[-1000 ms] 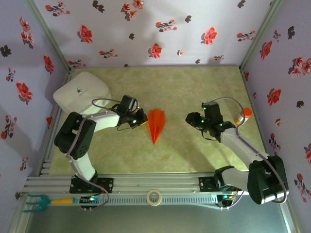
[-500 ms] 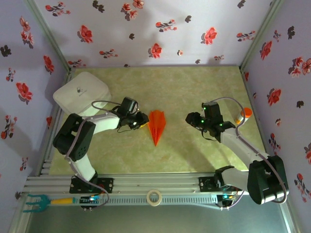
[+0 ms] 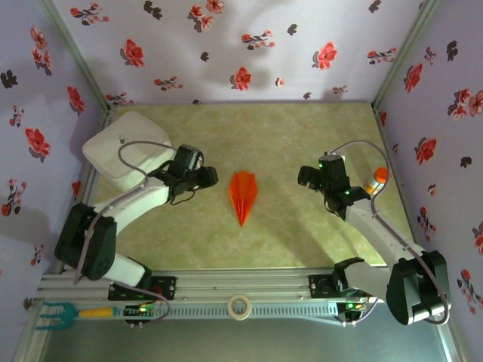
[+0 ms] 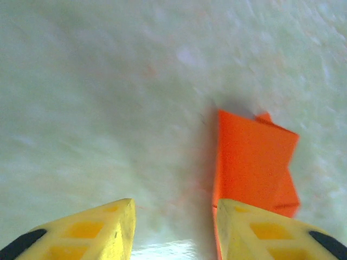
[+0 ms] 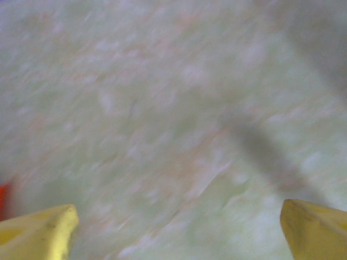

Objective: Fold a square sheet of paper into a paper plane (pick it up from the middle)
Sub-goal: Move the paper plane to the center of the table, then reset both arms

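Top external view showed the paper plane lying free mid-desk, seemingly finished. The left gripper, left of it, was half spread; the right gripper, right of it, was spread wide and empty.

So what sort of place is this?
Probably a robot test booth, not a home: flower-papered walls box in a table, with an aluminium mounting rail along its near edge.

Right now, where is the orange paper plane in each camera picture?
Top view: paper plane at the table centre, tip toward the near edge.
Left wrist: right of centre, just above a yellow finger.
Right wrist: orange sliver at the left edge, probably it.
Shared landmark: the pale green table.
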